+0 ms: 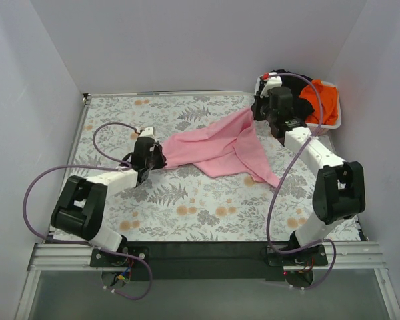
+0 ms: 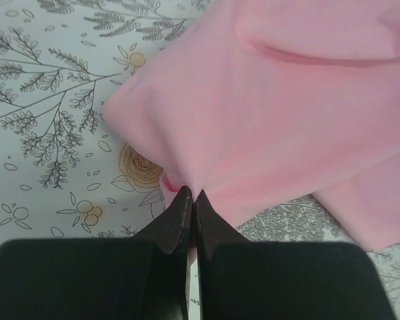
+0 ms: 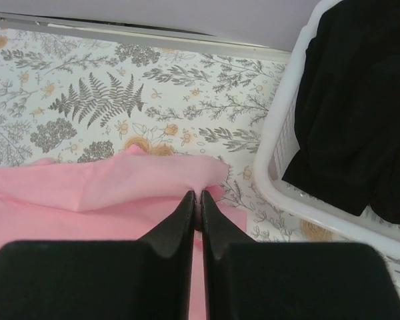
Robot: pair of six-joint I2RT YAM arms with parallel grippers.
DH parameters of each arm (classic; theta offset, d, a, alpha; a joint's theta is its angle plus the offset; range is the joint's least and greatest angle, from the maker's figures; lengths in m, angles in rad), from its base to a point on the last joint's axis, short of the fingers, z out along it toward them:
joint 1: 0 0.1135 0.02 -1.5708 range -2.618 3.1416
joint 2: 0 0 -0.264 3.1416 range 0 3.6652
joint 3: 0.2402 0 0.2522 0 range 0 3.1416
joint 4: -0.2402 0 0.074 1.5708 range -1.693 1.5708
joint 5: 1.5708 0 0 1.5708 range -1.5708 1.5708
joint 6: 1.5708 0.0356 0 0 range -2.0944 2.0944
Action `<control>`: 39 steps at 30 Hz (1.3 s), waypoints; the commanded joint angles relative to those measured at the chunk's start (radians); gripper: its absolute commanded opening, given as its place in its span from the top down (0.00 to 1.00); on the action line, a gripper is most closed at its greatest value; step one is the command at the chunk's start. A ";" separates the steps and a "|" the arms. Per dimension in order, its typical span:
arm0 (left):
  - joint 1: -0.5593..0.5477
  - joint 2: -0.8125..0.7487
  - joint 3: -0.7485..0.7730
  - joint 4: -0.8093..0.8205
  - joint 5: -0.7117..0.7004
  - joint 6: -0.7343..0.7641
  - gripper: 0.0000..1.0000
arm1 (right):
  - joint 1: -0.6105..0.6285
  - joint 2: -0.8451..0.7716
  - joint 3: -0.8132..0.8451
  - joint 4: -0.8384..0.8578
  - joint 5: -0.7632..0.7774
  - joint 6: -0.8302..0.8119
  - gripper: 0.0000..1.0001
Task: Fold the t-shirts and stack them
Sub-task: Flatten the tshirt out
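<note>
The left tool (image 2: 190, 195) and right tool (image 3: 197, 196) each pinched the pink t-shirt (image 1: 220, 148), stretched between them over the desk (image 1: 187, 213). Nothing looked folded yet; the black t-shirt (image 3: 360, 113) and orange t-shirt (image 1: 325, 103) lay in the basket (image 3: 280, 143).

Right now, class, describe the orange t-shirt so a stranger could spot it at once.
Go to the far right corner of the floral table, where a white basket stands. The orange t-shirt lies in it beside a black t-shirt; only it is bright.
</note>
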State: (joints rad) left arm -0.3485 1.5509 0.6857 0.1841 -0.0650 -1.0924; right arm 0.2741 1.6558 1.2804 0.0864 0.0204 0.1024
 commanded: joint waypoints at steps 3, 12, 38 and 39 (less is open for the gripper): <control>0.003 -0.257 0.009 -0.067 0.004 0.017 1.00 | -0.009 -0.158 -0.076 0.044 0.041 -0.013 0.99; -0.044 -0.601 0.135 -0.361 0.094 0.002 1.00 | -0.006 -0.539 -0.214 -0.022 0.084 -0.027 0.99; -0.053 -0.747 0.368 -0.587 0.051 0.014 1.00 | -0.006 -0.717 -0.056 -0.143 -0.002 -0.036 0.99; -0.053 -0.779 0.373 -0.592 0.062 0.012 1.00 | -0.004 -0.725 -0.021 -0.170 -0.013 -0.040 0.99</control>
State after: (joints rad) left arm -0.4015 0.8841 1.0302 -0.4316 0.0036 -1.0969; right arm 0.2695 1.0027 1.1687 -0.1371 0.0364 0.0765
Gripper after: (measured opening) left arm 0.019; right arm 0.020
